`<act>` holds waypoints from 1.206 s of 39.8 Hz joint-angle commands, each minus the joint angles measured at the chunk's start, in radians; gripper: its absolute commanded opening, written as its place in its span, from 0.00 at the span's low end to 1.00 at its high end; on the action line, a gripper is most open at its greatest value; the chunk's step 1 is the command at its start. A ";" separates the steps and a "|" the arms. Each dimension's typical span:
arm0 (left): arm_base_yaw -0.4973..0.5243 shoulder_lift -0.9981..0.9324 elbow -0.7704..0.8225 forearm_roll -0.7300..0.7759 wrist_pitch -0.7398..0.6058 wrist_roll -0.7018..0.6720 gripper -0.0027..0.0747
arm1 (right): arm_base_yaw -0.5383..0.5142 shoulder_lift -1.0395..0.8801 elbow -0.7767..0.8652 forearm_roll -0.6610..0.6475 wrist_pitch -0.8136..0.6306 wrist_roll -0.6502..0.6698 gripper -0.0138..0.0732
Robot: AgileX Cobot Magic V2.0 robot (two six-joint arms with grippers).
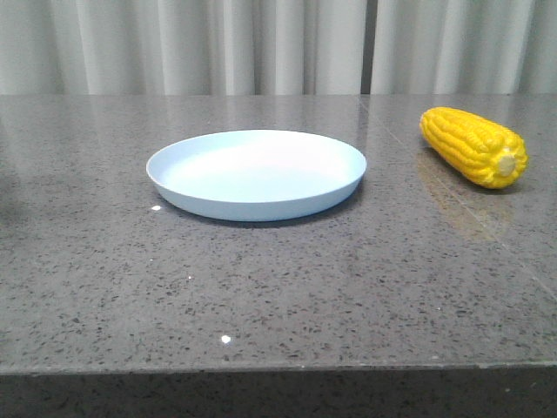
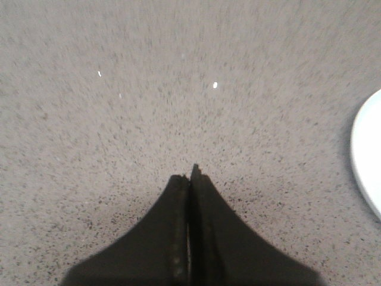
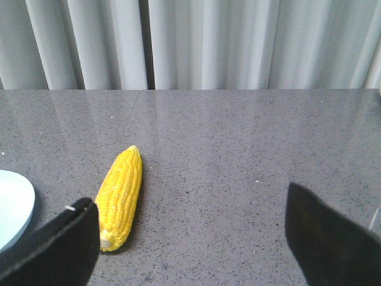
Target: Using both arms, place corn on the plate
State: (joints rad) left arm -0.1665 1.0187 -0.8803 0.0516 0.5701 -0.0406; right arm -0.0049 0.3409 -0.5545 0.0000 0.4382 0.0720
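Note:
The pale blue plate (image 1: 257, 174) sits empty in the middle of the grey speckled table. The yellow corn (image 1: 473, 145) lies on the table to the plate's right, pale stub end toward me. Only a dark bit of my left gripper shows at the left edge of the front view. In the right wrist view my right gripper (image 3: 190, 205) is wide open and empty; the corn (image 3: 120, 197) lies just ahead of one finger (image 3: 65, 244), apart from it, with the plate's edge (image 3: 13, 205) off to the left. In the left wrist view my left gripper (image 2: 190, 173) is shut and empty over bare table, the plate's rim (image 2: 366, 161) off to one side.
Pale curtains (image 1: 278, 43) hang behind the table's far edge. The table's front edge (image 1: 278, 370) runs across the bottom of the front view. A seam in the stone (image 1: 409, 165) runs between the plate and the corn.

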 commanded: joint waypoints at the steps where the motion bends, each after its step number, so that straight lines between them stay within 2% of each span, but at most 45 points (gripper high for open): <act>1: -0.010 -0.186 0.099 0.015 -0.203 -0.008 0.01 | -0.005 0.016 -0.035 -0.014 -0.083 -0.004 0.91; 6: -0.010 -0.414 0.258 0.055 -0.284 -0.008 0.01 | -0.005 0.016 -0.035 -0.014 -0.083 -0.004 0.91; 15: -0.010 -0.744 0.413 0.073 -0.255 -0.008 0.01 | -0.005 0.016 -0.035 -0.014 -0.083 -0.004 0.91; 21: -0.010 -0.881 0.471 0.073 -0.255 -0.008 0.01 | -0.005 0.016 -0.035 -0.014 -0.083 -0.004 0.91; 39: -0.010 -0.919 0.505 0.073 -0.262 -0.008 0.01 | -0.005 0.024 -0.035 0.000 -0.113 -0.004 0.91; 44: -0.010 -0.919 0.505 0.073 -0.262 -0.008 0.01 | -0.005 0.114 -0.059 0.009 -0.104 -0.004 0.90; 48: -0.010 -0.919 0.509 0.073 -0.262 -0.008 0.01 | -0.005 0.261 -0.121 0.013 -0.053 -0.004 0.90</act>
State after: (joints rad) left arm -0.1707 0.0866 -0.3465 0.1233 0.3890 -0.0406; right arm -0.0049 0.4940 -0.6029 0.0093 0.4284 0.0720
